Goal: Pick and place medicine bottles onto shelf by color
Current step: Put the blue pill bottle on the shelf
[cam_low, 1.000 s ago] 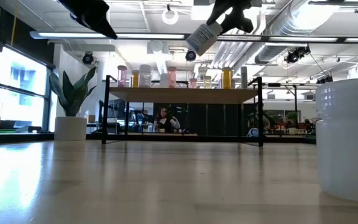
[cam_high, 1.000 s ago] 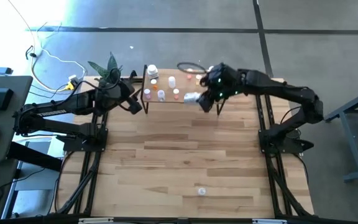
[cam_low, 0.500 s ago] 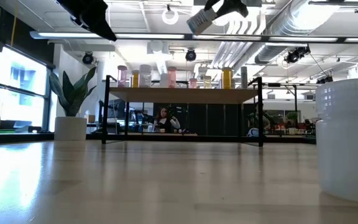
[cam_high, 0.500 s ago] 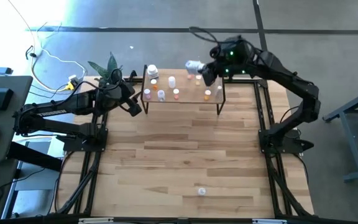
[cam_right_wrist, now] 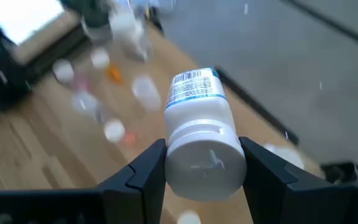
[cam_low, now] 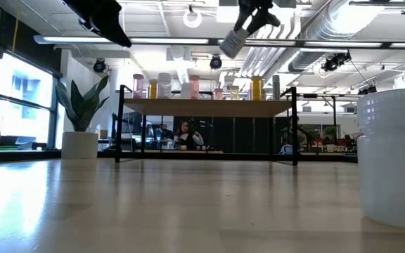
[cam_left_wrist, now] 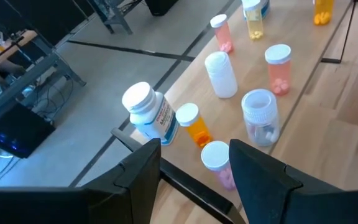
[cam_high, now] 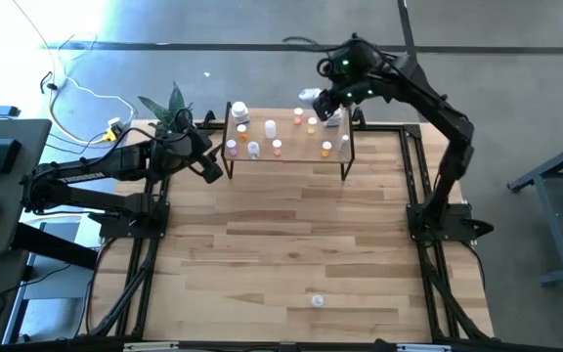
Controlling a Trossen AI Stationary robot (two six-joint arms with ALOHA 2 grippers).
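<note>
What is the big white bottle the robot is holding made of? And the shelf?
The white bottle looks like smooth, slightly shiny plastic with a paper label showing a barcode. The shelf seems to be pale wood with visible grain, on thin black legs, probably metal.

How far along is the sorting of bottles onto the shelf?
Done: about ten bottles already stand on the shelf. In hand: the right gripper holds a white bottle above the shelf's far edge. Left: one small bottle lies on the table; the left gripper, open, waits by the shelf.
</note>
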